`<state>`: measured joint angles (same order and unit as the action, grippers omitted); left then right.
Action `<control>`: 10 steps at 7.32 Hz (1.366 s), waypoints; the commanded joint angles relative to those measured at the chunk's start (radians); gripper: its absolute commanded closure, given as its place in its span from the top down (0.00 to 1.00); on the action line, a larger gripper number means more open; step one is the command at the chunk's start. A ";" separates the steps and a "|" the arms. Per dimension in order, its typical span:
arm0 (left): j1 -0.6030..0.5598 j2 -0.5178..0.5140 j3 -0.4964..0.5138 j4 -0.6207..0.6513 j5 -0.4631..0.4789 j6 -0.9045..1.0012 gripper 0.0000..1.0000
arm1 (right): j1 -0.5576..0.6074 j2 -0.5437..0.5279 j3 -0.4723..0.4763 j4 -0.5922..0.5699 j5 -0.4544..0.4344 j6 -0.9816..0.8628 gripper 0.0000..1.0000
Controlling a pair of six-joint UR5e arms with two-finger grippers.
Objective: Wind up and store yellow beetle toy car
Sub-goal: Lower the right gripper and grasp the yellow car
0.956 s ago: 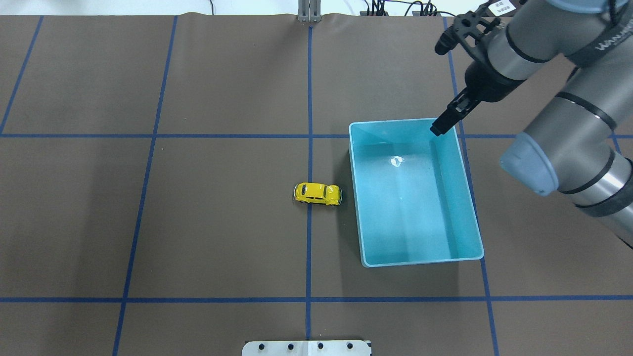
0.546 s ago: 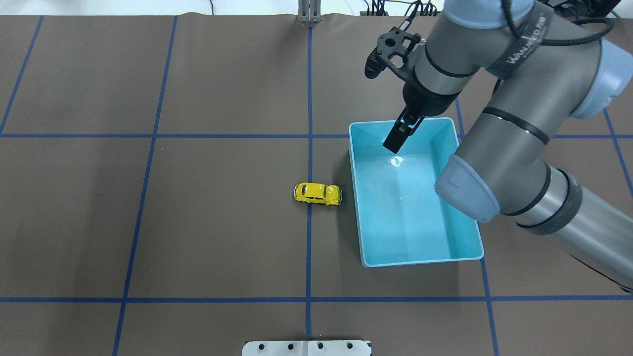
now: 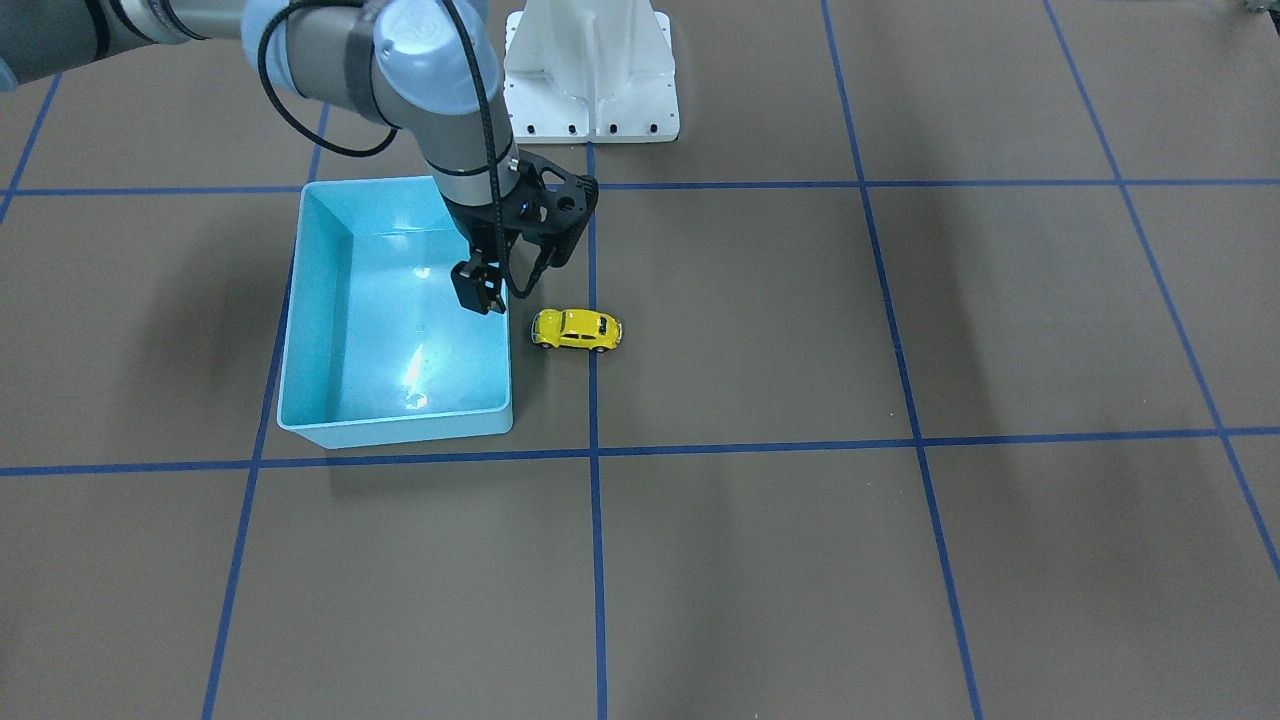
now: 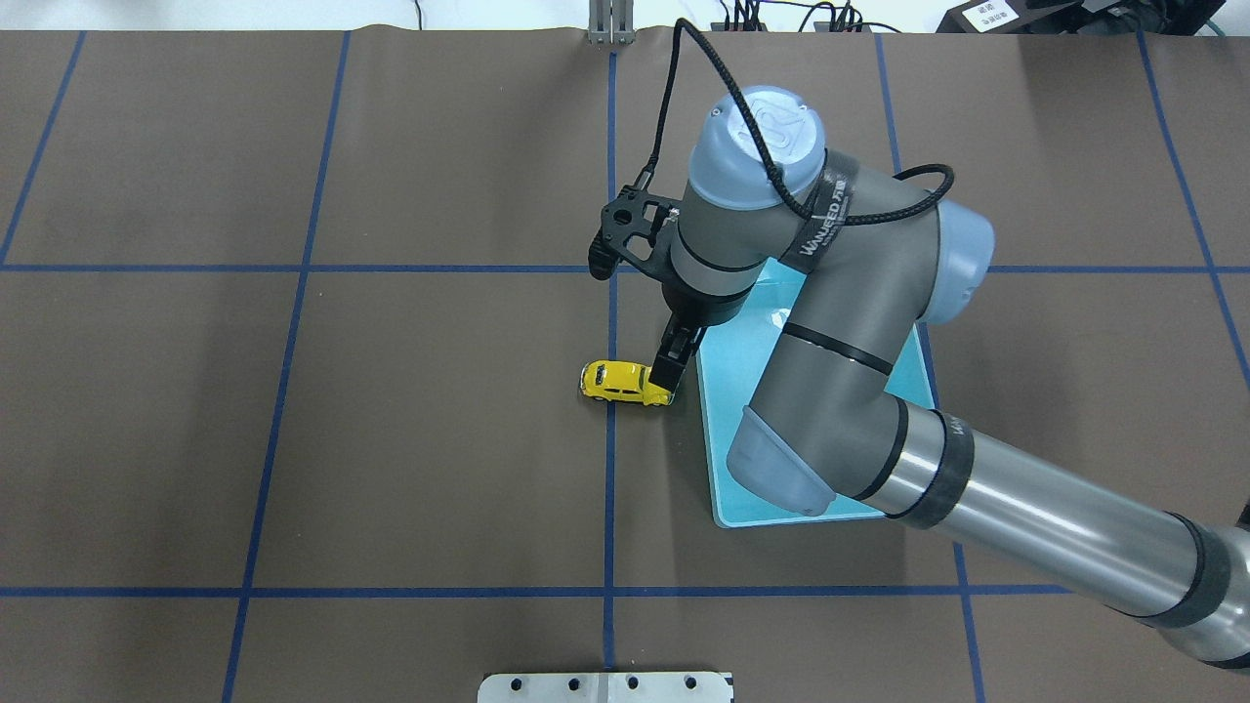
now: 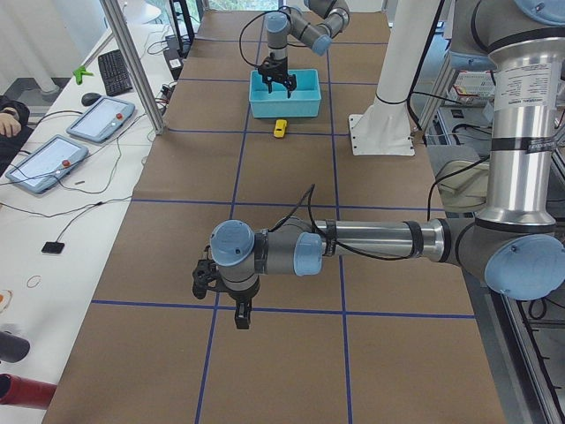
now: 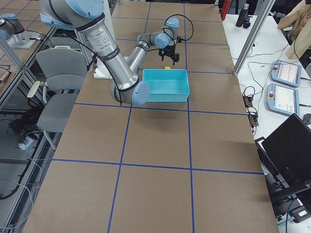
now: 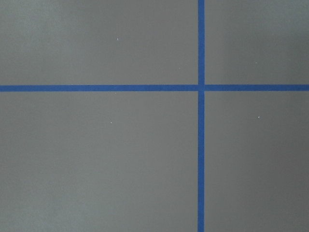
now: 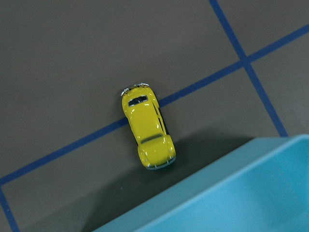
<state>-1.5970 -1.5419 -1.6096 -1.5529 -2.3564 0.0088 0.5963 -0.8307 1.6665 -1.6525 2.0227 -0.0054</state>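
Since the earlier frames, the right arm has swung from the far corner of the light blue rectangular plastic bin [image 3: 395,428] across it, and its right pincer [image 4: 668,375] now hangs at the bin's wall nearest the tiny yellow beetle toy car [image 4: 627,383]. Car and bin have not moved.

I judge the step in hand to be the approach for grasping; winding and storing are not yet begun. The right pincer's fingers are spread wide and hold nothing, so the next move calls for coming down over the car's body and closing across its narrow sides.

On the brown desk [image 4: 439,439] the car stands on its wheels over a blue tape line, just beside the bin but apart from it. The right pincer is above the end of the car facing the bin, higher and not touching.

Far away, the left pincer [image 5: 240,316] hangs over bare desk; whether it is open I cannot tell.
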 commanded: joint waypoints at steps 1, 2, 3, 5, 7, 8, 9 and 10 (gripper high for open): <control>0.000 0.000 -0.021 0.025 -0.003 -0.001 1.00 | -0.051 0.048 -0.074 0.088 -0.010 -0.022 1.00; 0.000 0.002 -0.018 0.024 0.000 0.002 1.00 | -0.085 0.062 -0.080 0.088 -0.065 -0.045 1.00; -0.001 0.005 -0.021 0.022 0.000 0.005 1.00 | -0.119 0.068 -0.079 0.088 -0.140 -0.047 1.00; -0.004 0.022 -0.026 0.022 0.000 0.010 1.00 | -0.168 0.053 -0.076 0.088 -0.189 -0.126 1.00; -0.003 0.022 -0.024 0.020 0.003 0.011 1.00 | -0.167 0.053 -0.076 0.088 -0.245 -0.191 1.00; -0.001 0.022 -0.023 0.020 0.005 0.011 1.00 | -0.164 0.047 -0.091 0.095 -0.243 -0.244 1.00; -0.001 0.022 -0.021 0.020 0.005 0.011 1.00 | -0.159 0.048 -0.109 0.100 -0.233 -0.269 1.00; -0.001 0.022 -0.018 0.020 0.005 0.011 1.00 | -0.152 0.048 -0.113 0.099 -0.219 -0.269 1.00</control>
<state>-1.5987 -1.5203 -1.6307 -1.5324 -2.3519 0.0198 0.4370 -0.7817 1.5646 -1.5553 1.7907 -0.2577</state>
